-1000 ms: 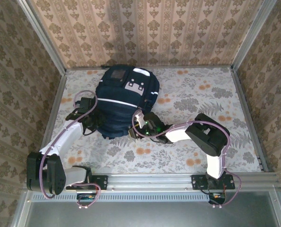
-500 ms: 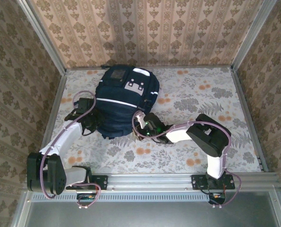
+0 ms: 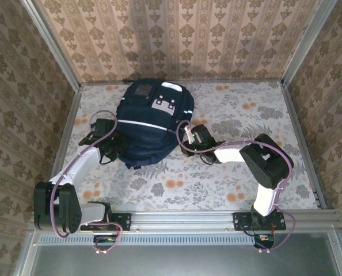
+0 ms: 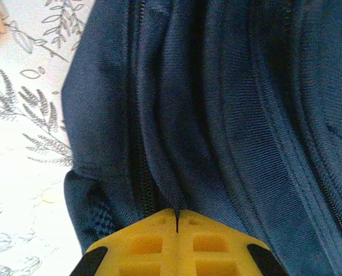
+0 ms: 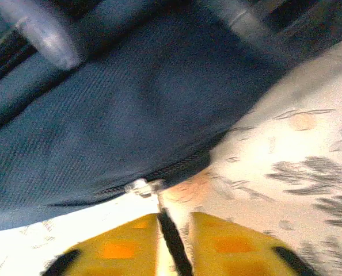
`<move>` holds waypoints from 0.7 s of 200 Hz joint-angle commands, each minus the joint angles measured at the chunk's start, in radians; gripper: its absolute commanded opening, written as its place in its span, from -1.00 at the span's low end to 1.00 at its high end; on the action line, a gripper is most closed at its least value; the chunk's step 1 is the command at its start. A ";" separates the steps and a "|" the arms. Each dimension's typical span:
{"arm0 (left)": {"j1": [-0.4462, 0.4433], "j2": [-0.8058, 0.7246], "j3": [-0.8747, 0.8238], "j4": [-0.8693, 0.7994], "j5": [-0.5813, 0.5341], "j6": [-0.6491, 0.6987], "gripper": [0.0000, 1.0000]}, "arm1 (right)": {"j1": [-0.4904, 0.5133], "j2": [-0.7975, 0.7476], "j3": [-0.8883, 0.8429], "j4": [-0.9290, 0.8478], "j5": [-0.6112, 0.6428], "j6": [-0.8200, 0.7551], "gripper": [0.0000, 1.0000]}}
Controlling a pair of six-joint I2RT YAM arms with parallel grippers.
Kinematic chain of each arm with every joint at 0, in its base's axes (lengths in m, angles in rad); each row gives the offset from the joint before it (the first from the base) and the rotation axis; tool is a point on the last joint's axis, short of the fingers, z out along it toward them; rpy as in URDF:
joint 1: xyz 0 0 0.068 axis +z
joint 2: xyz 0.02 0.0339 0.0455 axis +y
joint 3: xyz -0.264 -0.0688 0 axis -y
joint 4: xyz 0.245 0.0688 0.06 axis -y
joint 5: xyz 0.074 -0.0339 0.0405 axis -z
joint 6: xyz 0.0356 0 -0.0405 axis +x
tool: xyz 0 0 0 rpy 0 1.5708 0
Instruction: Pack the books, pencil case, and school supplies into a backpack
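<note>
The backpack (image 3: 149,123) lies flat on the far-left part of the table (image 3: 246,109). Its long axis runs from the far edge towards the near edge, with the grey-white front patches facing up at the far end. An arm reaches in on each flank. The left gripper (image 3: 110,150) is against the bag's left side near its near end, and the right gripper (image 3: 189,133) is at the right side about halfway along. In the right wrist view the bag lies straight ahead of the fingers, and its edge crosses the frame from left to right where it meets the table. A small metal zipper slider (image 5: 141,186) sits on that edge just ahead of the fingertips. A thin dark zipper pull (image 5: 170,236) runs back from it into the narrow slot between the two yellow fingers, which are nearly together and pinch it. The view is blurred, so I cannot tell how much of the zipper track is closed. I judge the next move depends on drawing the pull along the bag's edge, not away from it, and the right arm is the one placed to do that. In the left wrist view the fingers are pressed together with only a hairline seam between them, nipping a fold of navy fabric beside a second zipper line, which likely serves to steady the bag.
</note>
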 commanded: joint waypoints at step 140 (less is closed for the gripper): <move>-0.270 -0.265 -0.037 0.333 -0.403 0.873 1.00 | -0.362 -0.688 -0.495 0.303 0.545 -0.239 1.00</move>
